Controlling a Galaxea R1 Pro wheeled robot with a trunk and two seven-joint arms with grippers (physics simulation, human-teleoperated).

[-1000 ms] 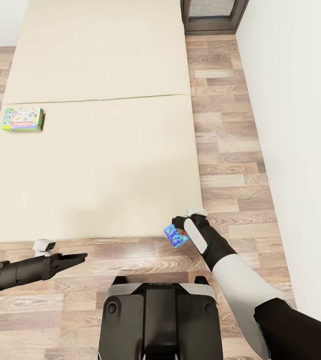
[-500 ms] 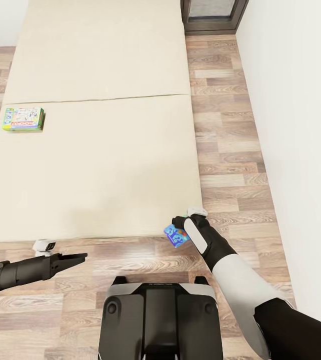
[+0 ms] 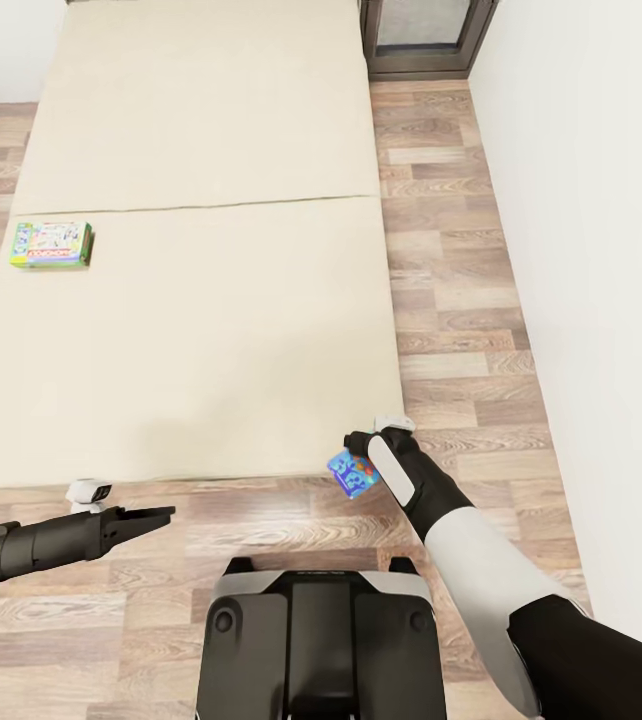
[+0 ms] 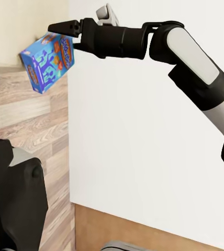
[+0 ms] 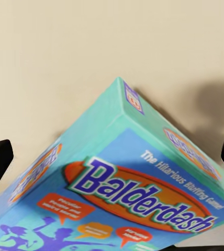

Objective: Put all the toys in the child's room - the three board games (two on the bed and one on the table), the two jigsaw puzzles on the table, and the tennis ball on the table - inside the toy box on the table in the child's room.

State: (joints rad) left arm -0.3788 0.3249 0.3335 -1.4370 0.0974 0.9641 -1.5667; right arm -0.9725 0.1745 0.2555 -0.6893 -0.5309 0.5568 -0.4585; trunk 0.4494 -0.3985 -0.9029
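Beige bed point(image 3: 201, 330), Balderdash box point(image 3: 351, 471) between right tool's open fingers

Camera shifted slightly: bed point(image 3: 191, 300) and floor point(image 3: 451, 250) slid down and a little right in head view. Green board game point(image 3: 51, 244) now sits lower in frame than before; arms unchanged relative to robot base.

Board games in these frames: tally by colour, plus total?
Blue box: 1, the Balderdash game by the open right claw near the bed's corner.
Green box: 1, lying flat on the bed near its left edge.
Total: 2
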